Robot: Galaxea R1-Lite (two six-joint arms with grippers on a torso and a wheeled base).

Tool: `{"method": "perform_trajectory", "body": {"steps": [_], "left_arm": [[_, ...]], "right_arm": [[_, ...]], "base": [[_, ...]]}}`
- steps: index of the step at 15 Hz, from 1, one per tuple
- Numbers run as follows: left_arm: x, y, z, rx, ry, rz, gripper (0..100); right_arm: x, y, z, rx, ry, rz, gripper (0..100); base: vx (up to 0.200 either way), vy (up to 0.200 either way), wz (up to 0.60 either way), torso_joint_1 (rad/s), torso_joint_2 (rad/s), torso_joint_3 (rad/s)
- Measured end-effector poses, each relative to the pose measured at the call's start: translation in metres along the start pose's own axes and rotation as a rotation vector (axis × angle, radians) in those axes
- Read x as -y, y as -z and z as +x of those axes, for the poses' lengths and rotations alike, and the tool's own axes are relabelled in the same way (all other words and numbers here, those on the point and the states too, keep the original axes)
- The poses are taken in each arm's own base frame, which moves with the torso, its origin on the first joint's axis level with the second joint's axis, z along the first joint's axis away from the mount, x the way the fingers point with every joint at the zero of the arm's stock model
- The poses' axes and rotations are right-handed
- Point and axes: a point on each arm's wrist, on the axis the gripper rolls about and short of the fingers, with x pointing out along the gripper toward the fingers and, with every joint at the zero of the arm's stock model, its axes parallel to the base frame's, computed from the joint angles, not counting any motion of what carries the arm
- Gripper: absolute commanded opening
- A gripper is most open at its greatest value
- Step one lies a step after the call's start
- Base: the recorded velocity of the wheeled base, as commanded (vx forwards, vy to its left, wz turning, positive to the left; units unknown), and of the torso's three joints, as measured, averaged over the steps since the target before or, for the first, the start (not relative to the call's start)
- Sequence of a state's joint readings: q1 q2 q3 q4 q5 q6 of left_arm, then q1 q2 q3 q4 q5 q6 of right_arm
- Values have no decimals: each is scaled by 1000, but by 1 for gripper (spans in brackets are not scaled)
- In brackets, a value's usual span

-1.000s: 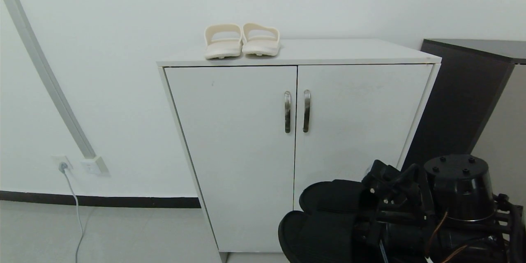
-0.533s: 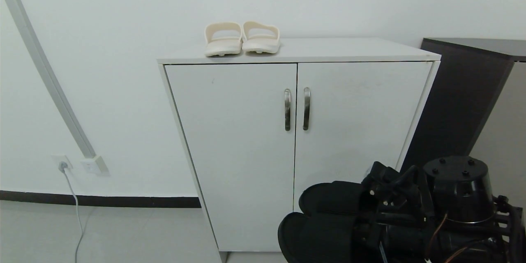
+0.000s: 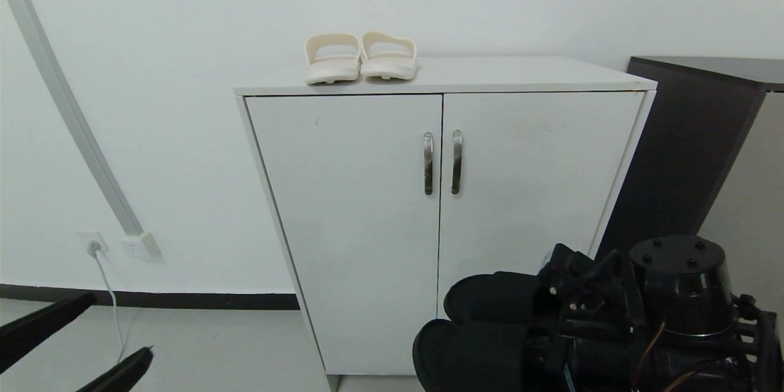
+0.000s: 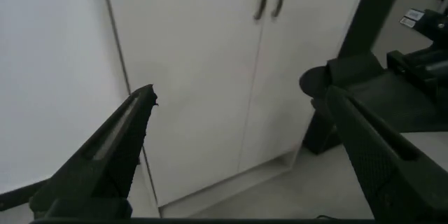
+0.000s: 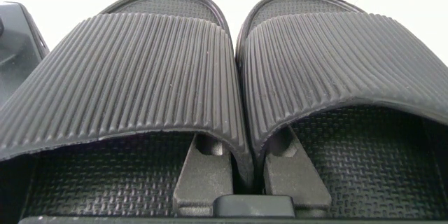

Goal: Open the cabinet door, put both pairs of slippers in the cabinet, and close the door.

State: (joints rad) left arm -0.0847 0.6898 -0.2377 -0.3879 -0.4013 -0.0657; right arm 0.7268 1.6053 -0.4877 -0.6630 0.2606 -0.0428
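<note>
A white two-door cabinet [image 3: 527,76] stands against the wall, both doors closed, with metal handles [image 3: 428,163] at the centre seam. A cream pair of slippers [image 3: 361,58] rests on its top, left of centre. My right gripper [image 3: 551,318] is low in front of the right door, shut on a black pair of slippers [image 3: 484,324]; in the right wrist view its fingers [image 5: 203,178] pinch the inner sides of the black slippers [image 5: 231,70] under the straps. My left gripper [image 3: 119,324] hangs low to the cabinet's left, open and holding nothing [image 4: 238,98].
A dark cabinet [image 3: 692,147] stands right beside the white one. On the wall to the left are a slanted conduit [image 3: 67,110] and a socket [image 3: 93,248] with a cable hanging to the floor. Open floor lies left of the cabinet.
My left gripper's fingers have come into the head view at the lower left. The right gripper with the black slippers has barely moved. The camera tilted slightly.
</note>
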Motion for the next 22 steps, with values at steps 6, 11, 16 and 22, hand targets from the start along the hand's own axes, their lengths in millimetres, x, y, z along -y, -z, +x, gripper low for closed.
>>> {"method": "perform_trajectory", "body": {"steps": [6,11,16,22], "left_arm": [[-5,-34,72,-29,251,4,100],[20,-70,130,-20,420,-12,100],[45,-85,188,-31,588,-62,100],[75,-80,252,-94,721,-129,100]], "right_arm": [[-3,-1,0,14,-9,-8,0],[-4,1,1,14,-13,-9,0],[-10,3,3,3,-38,-19,0],[-11,3,3,11,-41,-23,0]], "base": [[0,0,0,0,0,0],[0,0,0,0,0,0],[0,0,0,0,0,0],[0,0,0,0,0,0]]}}
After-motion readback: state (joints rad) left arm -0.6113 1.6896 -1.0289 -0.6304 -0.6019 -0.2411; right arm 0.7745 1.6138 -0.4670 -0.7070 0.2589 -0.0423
